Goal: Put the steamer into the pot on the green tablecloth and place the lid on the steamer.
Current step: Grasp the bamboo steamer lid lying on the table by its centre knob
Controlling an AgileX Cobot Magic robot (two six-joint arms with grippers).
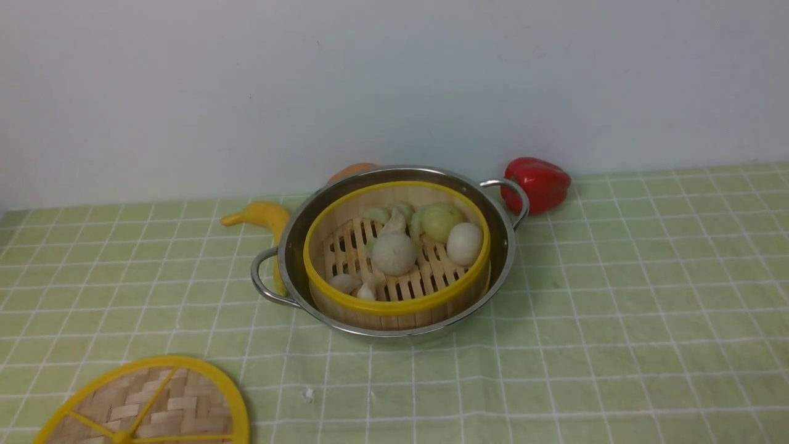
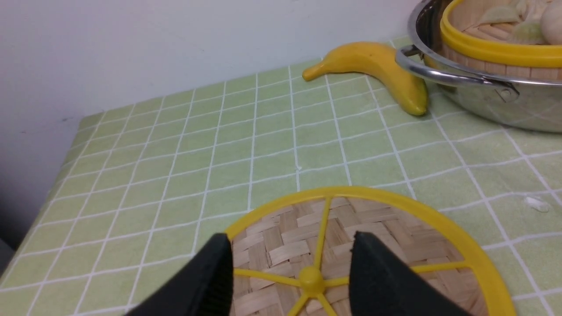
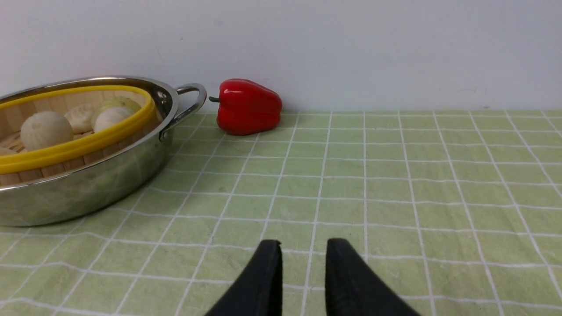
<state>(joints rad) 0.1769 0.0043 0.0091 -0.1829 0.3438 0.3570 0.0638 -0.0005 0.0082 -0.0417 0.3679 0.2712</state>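
Jaws, left gripper [image 2: 290, 239]: wide apart, gripping nothing, one black finger [image 2: 210, 276] on each side of the lid's centre knob [image 2: 311, 277]; they do not touch the lid.
Jaws, right gripper [image 3: 304, 242]: a narrow gap between them, nothing held, over bare cloth well to the right of the pot.
Steamer [image 1: 394, 306]: seated inside the pot, upright, uncovered, its yellow rim standing a little above the pot's rim. Contents: pale buns and dumplings [image 1: 394, 253] on the slatted floor.
Pot [image 1: 294, 237]: on the tablecloth near the back wall, one loop handle to its left front, the other to its right rear.
Lid [image 1: 179, 394]: flat on the cloth at the near left, well apart from the pot, partly cut off by the front view's lower edge.
Tablecloth [image 1: 616, 277]: pale green, white grid, covers the whole surface.
Banana [image 1: 265, 216]: yellow, lying against the pot's left side by the handle.
Pepper [image 1: 539, 182]: red, just beside the pot's right handle, at the wall.
Orange item [image 1: 354, 171]: behind the pot, mostly hidden.
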